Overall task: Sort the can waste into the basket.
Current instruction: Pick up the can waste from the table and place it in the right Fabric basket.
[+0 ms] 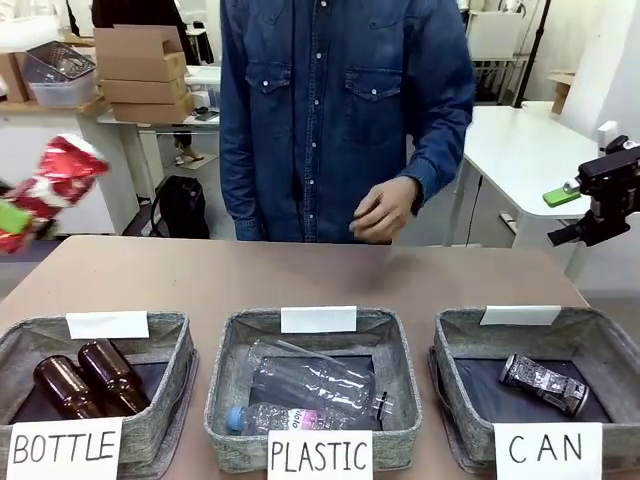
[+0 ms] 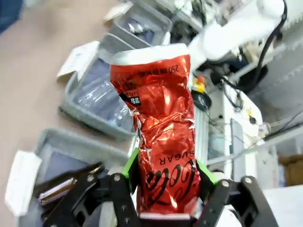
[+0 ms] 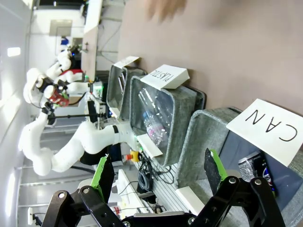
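Observation:
A crushed red can (image 1: 58,180) with a silver top hangs high above the table's left end, and my left gripper (image 1: 22,212) is shut on it. In the left wrist view the red can (image 2: 163,127) stands up between the green pads (image 2: 131,163) of the left gripper (image 2: 165,176). At the front right stands the grey basket (image 1: 455,345) signed "CAN", with a dark can (image 1: 545,385) lying inside. My right gripper (image 1: 562,215) hovers open above the table's far right end. In its wrist view the right gripper (image 3: 158,172) is empty over the basket (image 3: 203,127) and the dark can (image 3: 258,172).
A basket signed "PLASTIC" (image 1: 225,385) holds clear bottles at the front middle. A basket signed "BOTTLE" (image 1: 175,345) holds two brown bottles at the front left. A person in a denim shirt stands at the far side with a hand (image 1: 385,210) over the table edge.

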